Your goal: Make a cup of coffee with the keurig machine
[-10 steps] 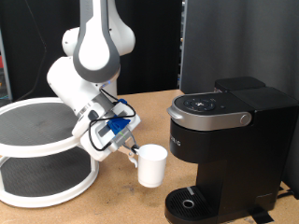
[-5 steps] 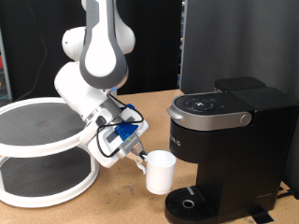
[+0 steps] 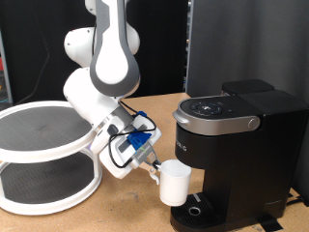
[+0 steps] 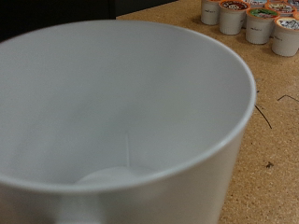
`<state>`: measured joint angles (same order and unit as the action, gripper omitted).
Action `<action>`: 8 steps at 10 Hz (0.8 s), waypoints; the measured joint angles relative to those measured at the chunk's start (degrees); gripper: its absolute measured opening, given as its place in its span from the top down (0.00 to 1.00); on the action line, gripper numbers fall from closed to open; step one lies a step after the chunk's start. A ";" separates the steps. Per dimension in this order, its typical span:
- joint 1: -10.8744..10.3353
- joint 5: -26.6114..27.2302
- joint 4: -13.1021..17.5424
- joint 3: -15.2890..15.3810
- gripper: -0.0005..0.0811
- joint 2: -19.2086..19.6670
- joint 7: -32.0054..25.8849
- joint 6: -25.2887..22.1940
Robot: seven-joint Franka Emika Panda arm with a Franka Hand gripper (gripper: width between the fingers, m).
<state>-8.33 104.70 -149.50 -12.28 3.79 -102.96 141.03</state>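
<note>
Cup in fingers, unmarked.

Cork-brown table bearing keurig machine, two-tier white stand, seemingly pods

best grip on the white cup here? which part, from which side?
Grip the handle on the side facing the exterior view's left, as the gripper does now. The cup is upright and open-topped, with a thin handle that fingers could likely pinch. The keurig machine blocks the side toward the exterior view's right. The wrist view shows the cup empty; the handle shows in the exterior view.
</note>
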 joint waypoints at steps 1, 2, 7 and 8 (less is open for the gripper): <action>-0.01 0.88 0.48 0.48 0.91 0.49 -0.49 0.02; -0.01 1.46 0.87 0.96 0.91 0.93 -0.73 0.03; -0.02 4.85 2.52 3.01 0.91 3.35 -3.29 1.24; -0.02 6.02 2.87 3.37 0.91 3.98 -4.34 1.24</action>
<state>-8.35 110.72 -146.63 -8.91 7.77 -107.29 142.27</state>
